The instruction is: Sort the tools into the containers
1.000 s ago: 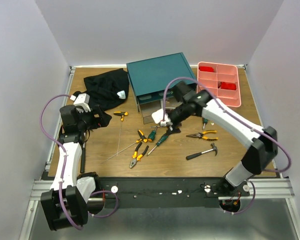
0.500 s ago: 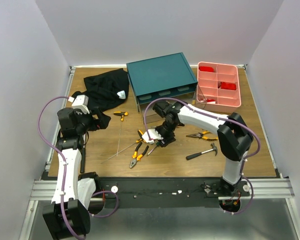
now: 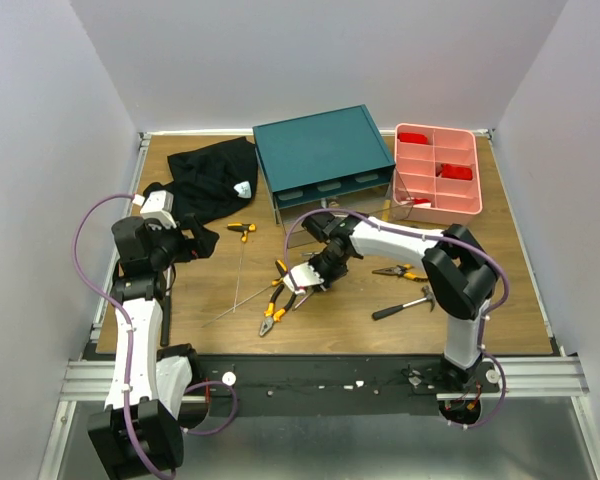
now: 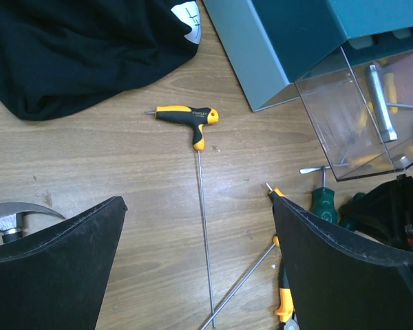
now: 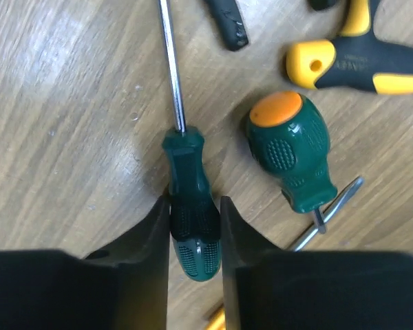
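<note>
Green-handled screwdriver point(image 5: 193, 227): we found it flat on the wood table point(image 3: 340, 325), near the middle, shaft pointing away from the wrist cam. Right gripper point(image 5: 195, 237) was clamped on its handle, one finger each side, both touching. Not lifted yet, as far as we could judge.

Left gripper point(image 4: 199, 275): spread wide, holding nothing, above the table near the T-handle driver point(image 4: 186, 115) and the black cloth point(image 4: 76, 48).

Containers: teal cabinet point(image 3: 325, 150) at the back, w/ one clear drawer point(image 4: 358, 117) pulled out; a steel tool and yellow-handled bits lay inside. Pink tray point(image 3: 460, 197) sat to its right, red items in two compartments; we couldn't tell what they were.

Loose on the table:
- stubby green screwdriver point(image 5: 292, 155), just beside the gripped one
- orange pliers point(image 3: 273, 303)
- second pliers point(image 3: 405, 270)
- hammer point(image 3: 405, 305)
- another hammer head point(image 4: 14, 216), at the edge of the left wrist cam
- thin rods point(image 3: 235, 295)

Status, our est.: early. A few pcs were in the drawer, but most tools were unsorted. Step in hand: lift the gripped screwdriver, then carry it to a container.
</note>
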Tool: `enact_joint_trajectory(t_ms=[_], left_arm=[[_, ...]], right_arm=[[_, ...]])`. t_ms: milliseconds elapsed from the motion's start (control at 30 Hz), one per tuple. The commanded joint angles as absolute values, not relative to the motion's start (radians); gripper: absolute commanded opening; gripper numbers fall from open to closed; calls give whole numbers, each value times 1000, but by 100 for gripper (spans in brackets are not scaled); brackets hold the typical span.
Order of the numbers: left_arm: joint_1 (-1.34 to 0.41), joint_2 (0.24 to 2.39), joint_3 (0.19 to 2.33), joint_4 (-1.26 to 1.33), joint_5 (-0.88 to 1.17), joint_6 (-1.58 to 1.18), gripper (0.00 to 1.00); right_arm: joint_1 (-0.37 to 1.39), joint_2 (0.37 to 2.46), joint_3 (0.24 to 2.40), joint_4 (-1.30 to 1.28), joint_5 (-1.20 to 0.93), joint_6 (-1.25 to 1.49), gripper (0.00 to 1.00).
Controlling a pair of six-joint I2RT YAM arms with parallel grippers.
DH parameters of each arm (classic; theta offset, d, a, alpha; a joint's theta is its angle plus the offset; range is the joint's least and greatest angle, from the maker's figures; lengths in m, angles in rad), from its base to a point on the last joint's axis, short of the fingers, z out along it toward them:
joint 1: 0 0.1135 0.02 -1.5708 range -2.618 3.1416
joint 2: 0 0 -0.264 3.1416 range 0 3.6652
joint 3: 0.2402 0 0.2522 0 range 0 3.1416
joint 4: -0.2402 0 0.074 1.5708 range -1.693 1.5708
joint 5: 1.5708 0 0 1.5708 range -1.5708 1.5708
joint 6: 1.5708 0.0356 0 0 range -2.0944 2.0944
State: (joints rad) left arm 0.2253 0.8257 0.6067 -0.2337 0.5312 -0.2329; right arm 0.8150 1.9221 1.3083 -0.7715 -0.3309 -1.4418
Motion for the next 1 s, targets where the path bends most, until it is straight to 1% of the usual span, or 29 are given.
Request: enact_joint_trajectory(t_ms=[0, 33, 133, 167, 233, 300, 367, 500, 600, 667, 800, 933, 967], left_arm=[[235, 818, 594, -233, 548, -255, 99], [233, 819, 595, -232, 551, -256, 99], [232, 833, 603, -218, 566, -261, 99], [229, 845, 606, -206, 569, -261, 99], [213, 862, 614, -193, 574, -264, 99], [203, 893, 627, -173, 577, -270, 99], [184, 925, 644, -150, 578, -276, 99], [157, 977, 670, -117, 580, -287, 99], [135, 1006, 681, -92, 575, -288, 99], [129, 1017, 686, -81, 574, -293, 99], [126, 1019, 684, -83, 569, -296, 99], [126, 1008, 667, -92, 565, -293, 99], [124, 1003, 661, -91, 563, -291, 99]], right_arm=[[848, 1915, 1236, -799, -265, -1465, 15], [848, 1892, 1242, -837, -299, -1448, 8], [847, 1778, 1311, -975, -365, -1436, 1], [844, 1716, 1337, -1011, -415, -1428, 1], [844, 1666, 1428, -1101, -457, -1401, 1], [844, 1623, 1494, -1133, -479, -1362, 1], [839, 1605, 1566, -1150, -451, -1322, 1], [812, 1571, 1601, -1082, -350, -1296, 1], [775, 1580, 1612, -1005, -272, -1305, 1], [747, 1623, 1637, -974, -236, -1316, 1], [658, 1729, 1762, -942, -190, -1313, 1], [604, 1802, 1838, -916, -183, -1321, 1], [600, 1812, 1836, -914, -170, -1330, 7]])
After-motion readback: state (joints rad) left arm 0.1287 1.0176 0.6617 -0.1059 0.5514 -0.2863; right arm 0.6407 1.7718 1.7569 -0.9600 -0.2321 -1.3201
